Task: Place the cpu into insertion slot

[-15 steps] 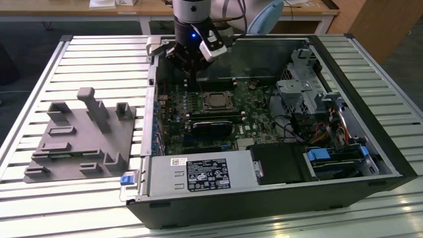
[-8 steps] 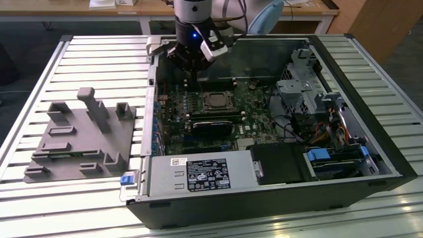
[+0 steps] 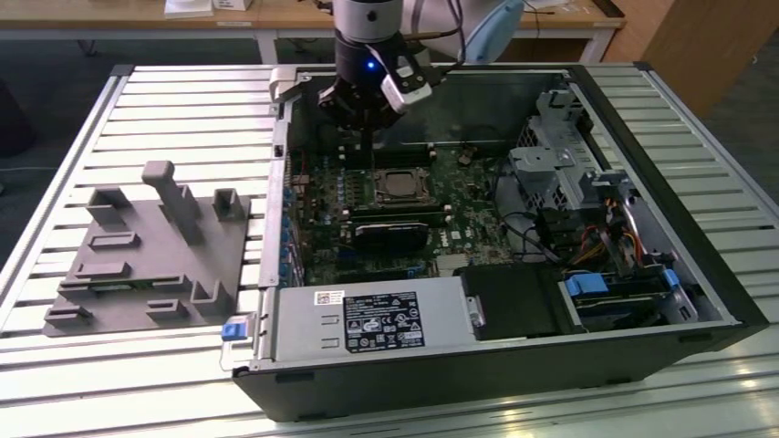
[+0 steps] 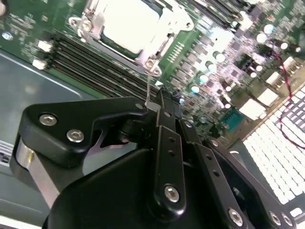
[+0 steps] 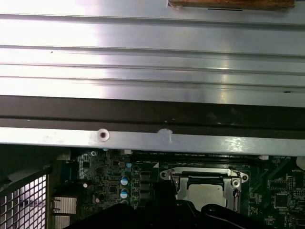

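Observation:
The cpu point(image 4: 126, 26) lies flat in the insertion slot point(image 4: 155, 52), its silver-grey top framed by the metal bracket; it also appears in the first wrist view, cpu point(image 5: 205, 192), and in the exterior view, cpu point(image 3: 396, 185). My gripper point(image 4: 155, 98) hangs inside the open case just beside the slot, toward the case's back wall, gripper point(image 3: 365, 155). Its two black fingers are pressed together with nothing seen between them. The slot's thin wire lever point(image 4: 149, 86) runs from the bracket corner up to the fingertips; I cannot tell whether they touch.
The black computer case point(image 3: 718, 301) lies open on a slatted metal table point(image 3: 73, 182). Long black memory slots point(image 3: 396, 219) sit beside the socket, a power supply point(image 3: 365, 319) at the front, drive cages point(image 3: 554, 173) on the exterior view's right. A grey fixture point(image 3: 146, 255) stands outside on that view's left.

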### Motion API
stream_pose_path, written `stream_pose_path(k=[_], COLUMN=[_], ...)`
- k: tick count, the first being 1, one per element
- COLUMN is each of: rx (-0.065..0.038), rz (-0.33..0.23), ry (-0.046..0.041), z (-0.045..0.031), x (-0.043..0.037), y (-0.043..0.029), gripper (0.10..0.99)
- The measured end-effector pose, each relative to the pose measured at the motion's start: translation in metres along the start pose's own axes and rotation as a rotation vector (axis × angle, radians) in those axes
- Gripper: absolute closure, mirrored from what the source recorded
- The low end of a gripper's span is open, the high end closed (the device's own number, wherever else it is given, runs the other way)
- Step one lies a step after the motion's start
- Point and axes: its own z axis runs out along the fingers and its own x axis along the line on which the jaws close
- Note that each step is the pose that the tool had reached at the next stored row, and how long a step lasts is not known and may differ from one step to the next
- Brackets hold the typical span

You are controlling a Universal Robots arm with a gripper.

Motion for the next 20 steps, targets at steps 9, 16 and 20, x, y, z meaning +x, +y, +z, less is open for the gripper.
stream_pose_path(k=[9,16,20], rx=[-0.005,-0.045,-0.045], rz=[0.000,-0.003,-0.003], ry=[-0.0002,-0.0035,-0.0037], z=[0.0003,0.0025,0.0075], x=[-0.0155,-0.0167,-0.0181], y=[-0.0001,-0.0002,-0.0003], gripper=[0.980,0.980,0.980])
